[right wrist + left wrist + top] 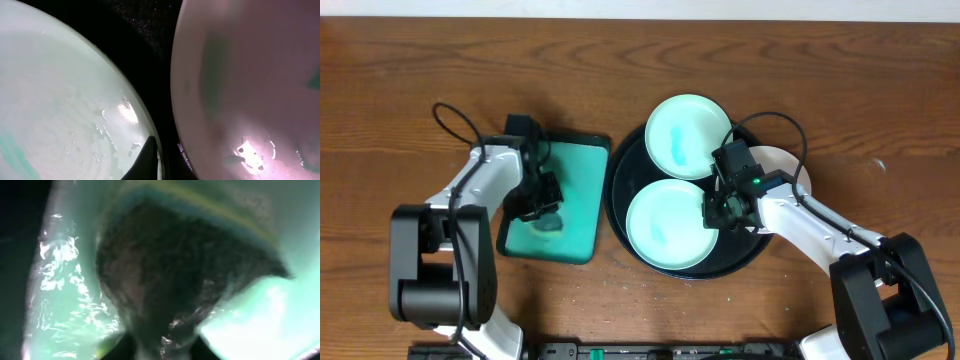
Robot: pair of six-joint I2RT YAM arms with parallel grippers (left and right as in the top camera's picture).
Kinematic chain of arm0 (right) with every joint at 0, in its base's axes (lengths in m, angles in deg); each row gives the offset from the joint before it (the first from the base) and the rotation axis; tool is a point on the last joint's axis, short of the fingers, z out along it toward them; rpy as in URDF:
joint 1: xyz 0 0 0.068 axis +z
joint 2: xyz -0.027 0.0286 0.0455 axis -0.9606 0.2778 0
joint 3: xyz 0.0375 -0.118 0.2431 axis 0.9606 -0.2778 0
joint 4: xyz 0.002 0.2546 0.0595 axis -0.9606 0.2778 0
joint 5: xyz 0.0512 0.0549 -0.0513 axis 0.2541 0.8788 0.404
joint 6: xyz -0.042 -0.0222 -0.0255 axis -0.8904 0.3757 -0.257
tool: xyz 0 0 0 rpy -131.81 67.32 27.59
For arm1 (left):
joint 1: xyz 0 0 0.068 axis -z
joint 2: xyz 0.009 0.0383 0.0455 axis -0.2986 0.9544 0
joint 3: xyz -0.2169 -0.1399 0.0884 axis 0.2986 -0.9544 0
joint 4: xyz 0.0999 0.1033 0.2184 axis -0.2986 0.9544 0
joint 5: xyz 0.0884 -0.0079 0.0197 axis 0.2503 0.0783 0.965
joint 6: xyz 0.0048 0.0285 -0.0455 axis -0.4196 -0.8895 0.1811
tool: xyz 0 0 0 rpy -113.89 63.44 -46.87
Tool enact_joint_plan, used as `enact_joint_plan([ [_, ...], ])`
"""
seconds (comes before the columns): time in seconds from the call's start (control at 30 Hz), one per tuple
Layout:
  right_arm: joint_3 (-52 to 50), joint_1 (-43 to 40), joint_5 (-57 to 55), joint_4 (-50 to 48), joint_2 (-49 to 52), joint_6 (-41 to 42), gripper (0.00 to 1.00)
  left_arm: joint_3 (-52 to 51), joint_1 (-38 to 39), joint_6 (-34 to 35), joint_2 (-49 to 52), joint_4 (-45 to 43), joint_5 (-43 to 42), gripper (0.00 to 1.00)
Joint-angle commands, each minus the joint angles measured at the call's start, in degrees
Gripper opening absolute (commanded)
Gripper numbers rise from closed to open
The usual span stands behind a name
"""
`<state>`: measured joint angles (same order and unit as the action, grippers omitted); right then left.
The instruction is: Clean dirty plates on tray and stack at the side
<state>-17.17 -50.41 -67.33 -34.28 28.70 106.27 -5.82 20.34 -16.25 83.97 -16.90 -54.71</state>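
Brown wood-grain tabletop (pixel 420 60) runs edge to edge, seen from above. Right of centre sits the round black tray (pixel 745 258), holding all three dirty plates. The upper plate (pixel 688 135) overhangs the tray's far rim. The lower plate (pixel 665 228) lies toward its near left. The third plate (pixel 788 160) is mostly hidden under your right arm. None is stacked on the bare wood yet.

Your right claw (pixel 720 210) hangs at the lower plate's right edge. Its wrist camera shows two dark fingertips (pixel 146 157), one on each side of that plate's wet, teal-smeared rim, with the third plate just beside it across a strip of black tray. These views do not show whether the claw has hold of the rim.

Your left claw (pixel 542 200) is low over the small teal tray (pixel 575 180), above a dark lump (pixel 550 224). Its camera gives only a blur of teal and dark, so its opening and load cannot be told.

Risks, as a judgement: a wet rim could slip from a shallow pinch, lifting could knock the neighbouring plate, and the overhanging plate could tip off if nudged.
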Motion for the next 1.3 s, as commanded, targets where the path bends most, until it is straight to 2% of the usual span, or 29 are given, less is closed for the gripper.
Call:
enact_joint_plan([
  [0.0,-0.70,-0.55,-5.25,-1.60,2.29,0.92,0.01,-0.74,0.61,-0.74,3.08,0.15,2.64,0.08],
  [0.27,-0.70,-0.55,-5.29,-1.81,2.29,0.92,0.01,3.50,0.70,-0.72,-4.20,7.82,2.58,0.07],
  [0.53,-0.70,-0.55,-5.27,-2.05,2.29,0.94,0.01,4.00,1.01,-0.72,-16.65,7.43,2.67,0.07],
  [0.87,-0.70,-0.55,-5.25,-2.16,2.29,0.94,0.01,-0.70,1.05,1.53,-10.27,1.77,4.94,0.07],
  [0.97,-0.70,-0.55,-5.25,-2.14,2.29,0.94,0.01,-1.31,1.46,1.90,-5.29,1.18,2.64,0.07],
  [1.07,-0.70,-0.55,-5.25,-2.14,2.29,0.94,0.01,-1.14,1.64,1.88,-4.55,1.20,0.22,0.07],
  [1.27,-0.70,-0.55,-5.25,-2.10,2.29,0.94,0.01,5.35,1.86,1.88,-6.51,8.50,-4.87,0.07],
])
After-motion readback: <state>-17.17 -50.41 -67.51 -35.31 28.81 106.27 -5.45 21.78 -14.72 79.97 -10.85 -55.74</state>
